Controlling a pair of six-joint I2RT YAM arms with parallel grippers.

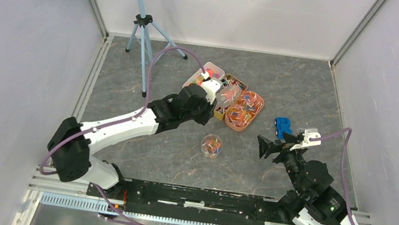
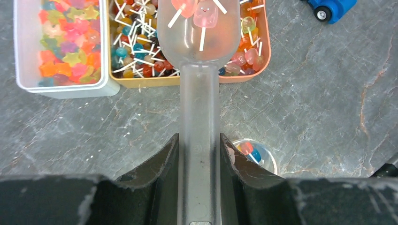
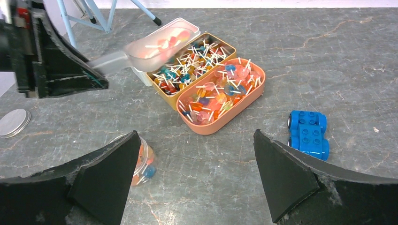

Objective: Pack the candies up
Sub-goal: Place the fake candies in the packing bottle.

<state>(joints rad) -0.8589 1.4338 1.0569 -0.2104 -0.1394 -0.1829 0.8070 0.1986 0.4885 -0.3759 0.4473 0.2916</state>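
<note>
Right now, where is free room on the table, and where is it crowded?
Free: the far right table beyond the blue toy car; also the strip between the jar and the near rail. Crowded: the three candy trays side by side, with the scoop over them.

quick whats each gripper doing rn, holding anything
Left gripper: shut on the clear scoop, which carries a few candies.
Right gripper: open, holding nothing.
</note>
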